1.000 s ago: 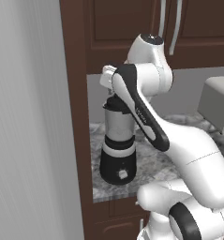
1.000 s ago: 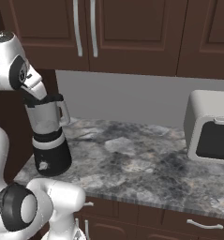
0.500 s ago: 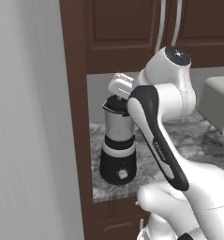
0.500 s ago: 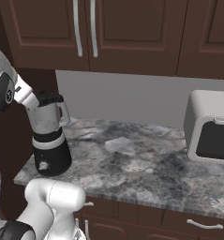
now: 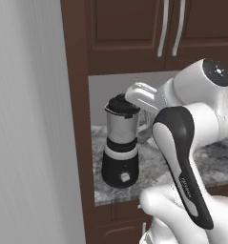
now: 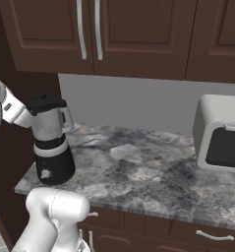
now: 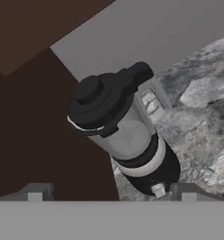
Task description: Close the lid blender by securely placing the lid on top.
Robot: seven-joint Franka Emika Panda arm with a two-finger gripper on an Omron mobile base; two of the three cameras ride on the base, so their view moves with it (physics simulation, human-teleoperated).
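Note:
The blender point(image 5: 120, 143) stands at the left end of the counter, with a black base, a white band and a translucent grey jar. The black lid point(image 5: 119, 102) rests on the jar's mouth, knob up. From the right it shows as the lid point(image 6: 47, 103) capping the blender point(image 6: 52, 147). My gripper point(image 5: 134, 95) hangs just right of the lid, apart from it. In the hand view the gripper point(image 7: 112, 192) is open, its tips spread wide with nothing held, and beyond it are the lid point(image 7: 92, 98) and the blender point(image 7: 137, 140).
A dark wood cabinet side point(image 5: 75, 119) rises close on the blender's left. Upper cabinets point(image 6: 114, 34) hang above. A pale grey boxy appliance point(image 6: 220, 133) sits at the right end of the marble counter point(image 6: 138, 167).
The hand has let go of the lid and drawn back to the right and away from the jar. The lid stays on the jar, and the arm's elbow has swung right.

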